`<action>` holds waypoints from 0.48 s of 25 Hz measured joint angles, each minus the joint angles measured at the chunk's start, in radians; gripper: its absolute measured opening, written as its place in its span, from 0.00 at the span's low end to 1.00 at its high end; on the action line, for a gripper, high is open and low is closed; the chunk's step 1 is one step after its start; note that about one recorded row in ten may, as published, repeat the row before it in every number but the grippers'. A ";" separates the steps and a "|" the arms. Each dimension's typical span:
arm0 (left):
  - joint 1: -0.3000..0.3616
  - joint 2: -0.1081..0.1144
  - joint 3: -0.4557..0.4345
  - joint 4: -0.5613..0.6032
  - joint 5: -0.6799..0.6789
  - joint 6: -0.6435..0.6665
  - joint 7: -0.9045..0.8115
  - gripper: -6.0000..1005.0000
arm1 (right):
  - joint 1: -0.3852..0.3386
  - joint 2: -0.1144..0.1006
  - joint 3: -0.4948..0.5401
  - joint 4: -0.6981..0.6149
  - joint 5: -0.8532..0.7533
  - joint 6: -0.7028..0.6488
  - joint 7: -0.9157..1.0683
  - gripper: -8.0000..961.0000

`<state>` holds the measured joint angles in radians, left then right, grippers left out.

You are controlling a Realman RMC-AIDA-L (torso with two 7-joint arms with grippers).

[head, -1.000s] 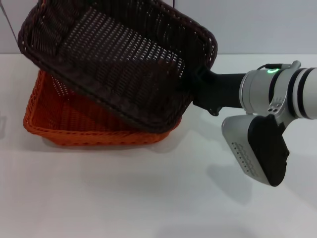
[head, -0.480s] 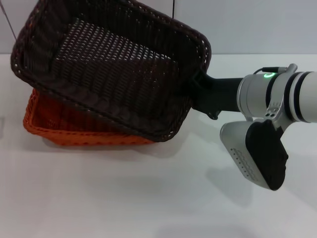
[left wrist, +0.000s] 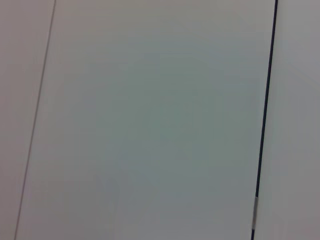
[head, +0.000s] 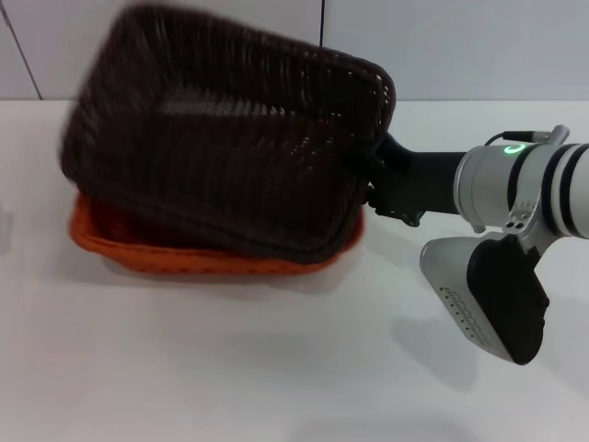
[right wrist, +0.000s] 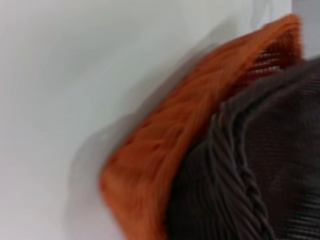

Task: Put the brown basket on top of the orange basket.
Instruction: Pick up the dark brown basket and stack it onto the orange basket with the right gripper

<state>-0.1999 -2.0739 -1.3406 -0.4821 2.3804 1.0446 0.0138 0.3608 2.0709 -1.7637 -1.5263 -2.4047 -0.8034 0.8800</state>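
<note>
The brown basket (head: 230,157) is tilted, its near side low inside the orange basket (head: 184,258) and its far side raised. My right gripper (head: 373,180) is opening at the brown basket's right rim, the arm reaching in from the right. The orange basket sits on the white table with only its front rim and right corner showing below the brown one. The right wrist view shows the orange basket's corner (right wrist: 165,160) with the brown basket's braided rim (right wrist: 235,170) over it. The left gripper is out of view; its wrist view shows only a wall.
The white table (head: 276,368) stretches in front of the baskets and to the right under my right arm. A pale wall with a dark vertical seam (head: 323,23) stands behind the table.
The brown basket has come down and shifted right, now sitting lower over the orange basket. The orange basket has slid a little to the right. The right arm moved slightly right with it.
</note>
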 joint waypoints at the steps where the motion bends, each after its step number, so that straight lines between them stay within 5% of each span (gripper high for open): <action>1: -0.003 0.000 0.000 0.000 0.000 -0.003 0.000 0.78 | -0.007 0.000 0.001 -0.010 0.000 0.000 -0.001 0.37; 9: -0.025 0.003 -0.001 0.003 0.000 -0.027 0.001 0.78 | -0.052 0.001 0.002 -0.093 0.000 -0.015 -0.005 0.63; 12: -0.026 0.003 0.000 0.004 0.000 -0.029 0.002 0.78 | -0.068 0.001 -0.001 -0.119 0.001 -0.024 -0.006 0.63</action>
<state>-0.2260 -2.0708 -1.3409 -0.4782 2.3808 1.0157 0.0160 0.2930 2.0723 -1.7648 -1.6451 -2.4034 -0.8270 0.8743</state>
